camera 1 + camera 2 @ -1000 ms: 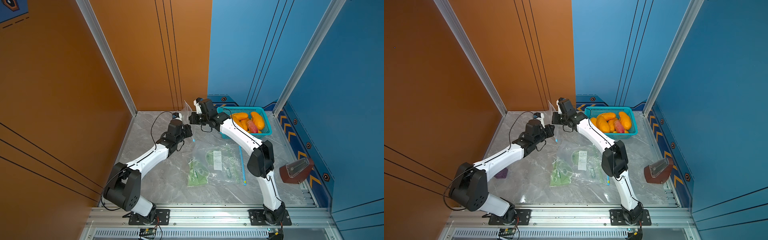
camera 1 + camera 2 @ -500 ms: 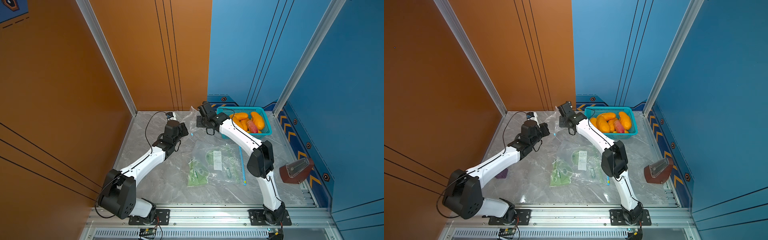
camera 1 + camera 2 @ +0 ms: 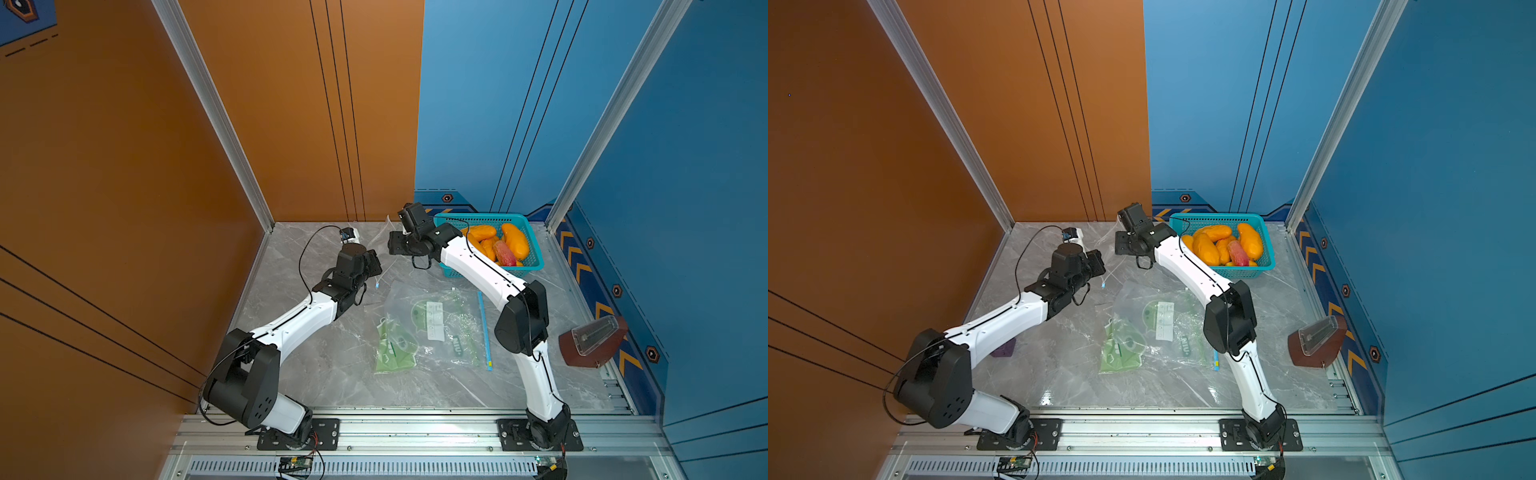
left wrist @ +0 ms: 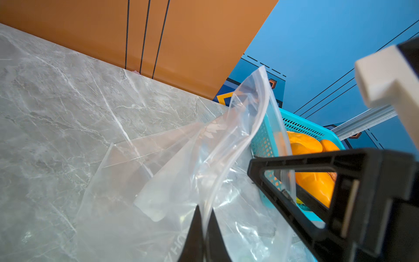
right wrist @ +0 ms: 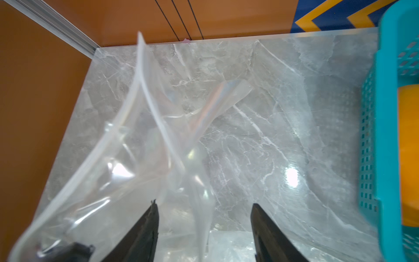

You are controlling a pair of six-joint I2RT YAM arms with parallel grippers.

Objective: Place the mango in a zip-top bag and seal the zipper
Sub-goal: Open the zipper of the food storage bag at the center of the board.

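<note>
So, early days here: the clear zip-top bag (image 4: 181,170) is held up off the marble tabletop (image 4: 56,102) by the left gripper (image 4: 204,211), whose tips are pinched together on a fold of the film, as shown in the left wrist view. The right gripper (image 5: 204,204) is moving right beside it with its jaws set well apart; a strip of the bag hangs in the gap but nothing looks clamped there (the film is see-through, so a light touch on one finger can't be ruled out). The mangoes (image 3: 515,243) are all sitting in the teal basket (image 3: 478,217) at the far side of the table, just beside the right arm, none picked. A loose pile of spare bags (image 3: 432,328) with green print is lying flat mid-table. So what's done: one bag is lifted and gripped on one side. What's left, by the look of it: the mouth has to be spread, a mango fetched and dropped in, and the zipper pressed shut, which is pretty much the whole job
</note>
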